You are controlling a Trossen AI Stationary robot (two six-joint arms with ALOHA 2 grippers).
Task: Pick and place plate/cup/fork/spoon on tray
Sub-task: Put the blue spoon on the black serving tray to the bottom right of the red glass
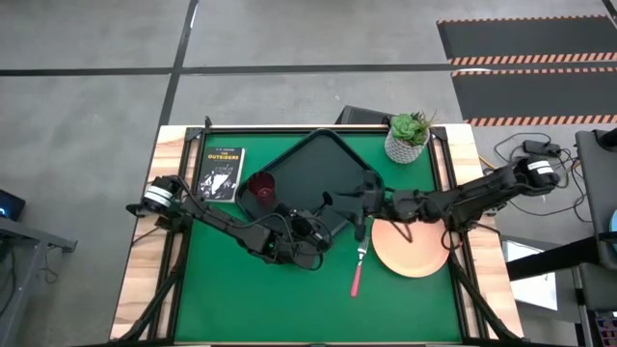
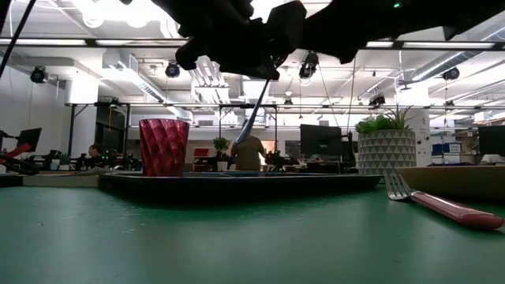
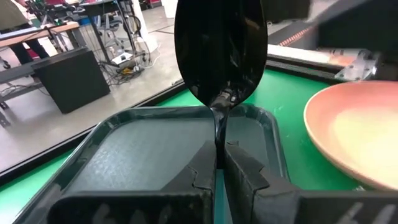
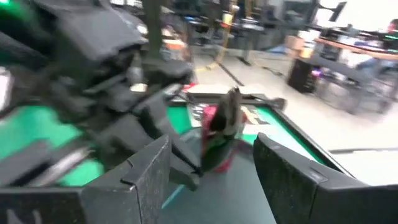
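Green mat table in an open workshop; both arms meeting over the black tray (image 1: 323,159).

Desks, monitors and ceiling lights are showing behind the table; a person is standing far back. A book (image 1: 222,174) reading "OUTSIDERS" is lying beside the tray. Left gripper (image 3: 219,163) is reaching in over the tray's near edge, fingers pressed together, pinching the spoon (image 3: 221,53) upright. Right gripper (image 4: 211,165) is hovering opposite, fingers spread wide. Cup (image 2: 164,147) is standing on the tray; fork (image 1: 359,267) and plate (image 1: 413,248) are lying on the mat.

I see a black tray (image 1: 318,159), dark red ribbed cup (image 1: 261,186), peach-pink plate (image 1: 415,249), pink-handled fork (image 1: 358,270), green table (image 1: 251,299), patterned white pot (image 1: 406,146).
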